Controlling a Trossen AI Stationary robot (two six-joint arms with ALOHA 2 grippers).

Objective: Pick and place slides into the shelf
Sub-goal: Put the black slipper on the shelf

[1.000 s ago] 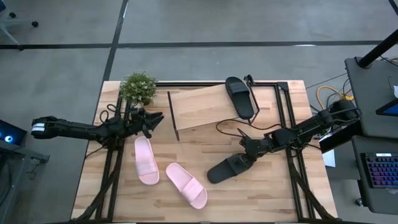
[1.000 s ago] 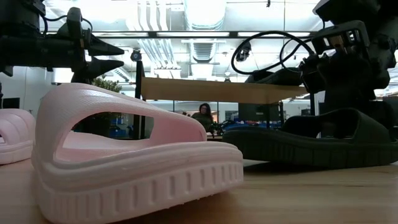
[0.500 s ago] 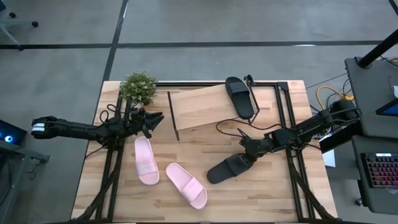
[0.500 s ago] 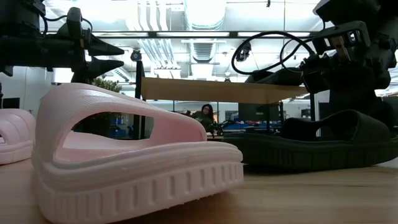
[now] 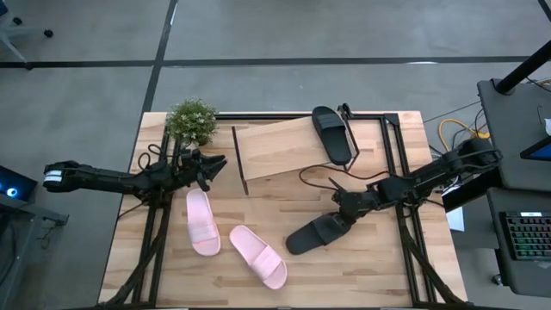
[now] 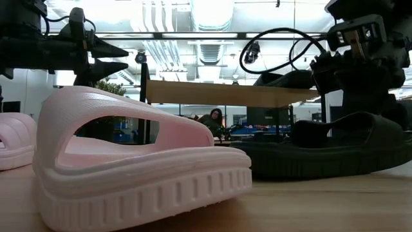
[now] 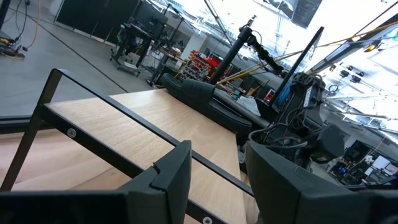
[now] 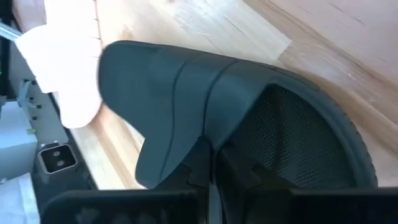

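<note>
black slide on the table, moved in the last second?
Yes, slightly. In the low view the black slide has tipped: its toe end stands higher off the tabletop than before, with the right claw shut on it.

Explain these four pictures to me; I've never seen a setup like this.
Two robot arms work at a wooden table. One picture looks straight down, one looks level across the tabletop, and two come from cameras on the arms' wrists. The right hand is shut on the strap of a black slide lying on the table. Another black slide already rests on the slanted shelf. Two pink slides lie on the table. The left hand waits, open, beside the shelf, near a small plant.
</note>
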